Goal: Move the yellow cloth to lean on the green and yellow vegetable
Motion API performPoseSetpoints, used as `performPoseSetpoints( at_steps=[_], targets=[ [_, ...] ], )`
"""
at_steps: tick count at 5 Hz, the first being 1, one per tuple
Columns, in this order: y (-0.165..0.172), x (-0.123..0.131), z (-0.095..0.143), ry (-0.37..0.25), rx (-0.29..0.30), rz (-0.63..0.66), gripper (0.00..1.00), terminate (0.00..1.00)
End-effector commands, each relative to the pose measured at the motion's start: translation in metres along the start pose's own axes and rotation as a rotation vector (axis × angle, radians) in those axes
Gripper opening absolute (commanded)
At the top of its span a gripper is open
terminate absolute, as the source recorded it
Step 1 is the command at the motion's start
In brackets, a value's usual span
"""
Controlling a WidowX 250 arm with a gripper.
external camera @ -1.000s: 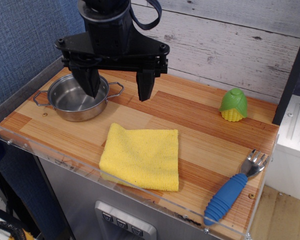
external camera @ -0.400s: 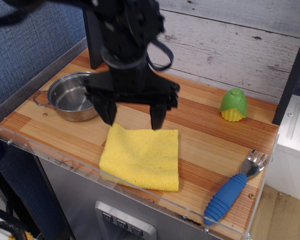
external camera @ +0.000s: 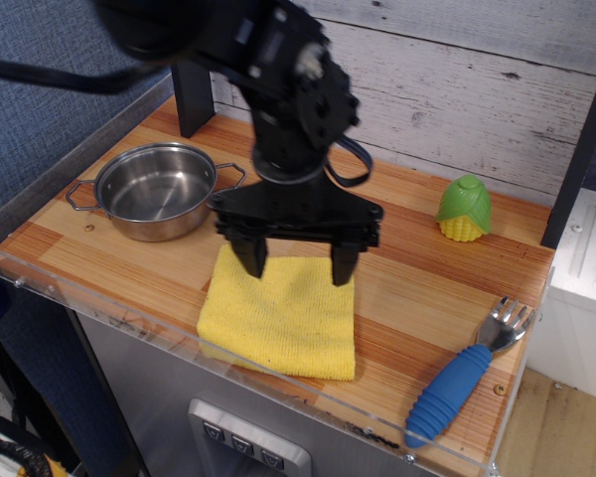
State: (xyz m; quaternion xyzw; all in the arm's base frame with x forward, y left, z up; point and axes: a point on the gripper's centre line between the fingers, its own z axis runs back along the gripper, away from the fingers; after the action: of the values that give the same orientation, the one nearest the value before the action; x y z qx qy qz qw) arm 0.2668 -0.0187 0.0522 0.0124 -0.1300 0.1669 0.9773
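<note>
over the yellow cloth (external camera: 278,318), hand (external camera: 296,266) spread wide.

I see even, bright light, a motion-blurred arm (external camera: 228,40) upper left, and a sharp tabletop (external camera: 417,288).

The robot arm (external camera: 228,40) is blurring with motion at eleven o'clock and running off the top edge. The gripper (external camera: 296,266) is covering the far edge of the yellow cloth (external camera: 278,318). A white unit (external camera: 584,268) is being cut by the right edge.
</note>
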Motion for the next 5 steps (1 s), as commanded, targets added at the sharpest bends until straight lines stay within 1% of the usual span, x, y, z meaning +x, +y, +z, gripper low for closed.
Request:
performPoseSetpoints(
  at_steps=[1,2,3,4,5],
  targets=[
    [-0.003,-0.008,-0.017,0.011,0.018,-0.051,1.0,0.0],
    [0.002,-0.015,-0.027,0.035,0.033,-0.07,1.0,0.0],
    [0.014,-0.021,-0.035,0.05,0.06,-0.087,1.0,0.0],
    [0.017,-0.021,-0.045,0.076,0.059,-0.069,1.0,0.0],
    [0.014,-0.011,-0.052,0.09,0.043,-0.043,1.0,0.0]
  ],
)
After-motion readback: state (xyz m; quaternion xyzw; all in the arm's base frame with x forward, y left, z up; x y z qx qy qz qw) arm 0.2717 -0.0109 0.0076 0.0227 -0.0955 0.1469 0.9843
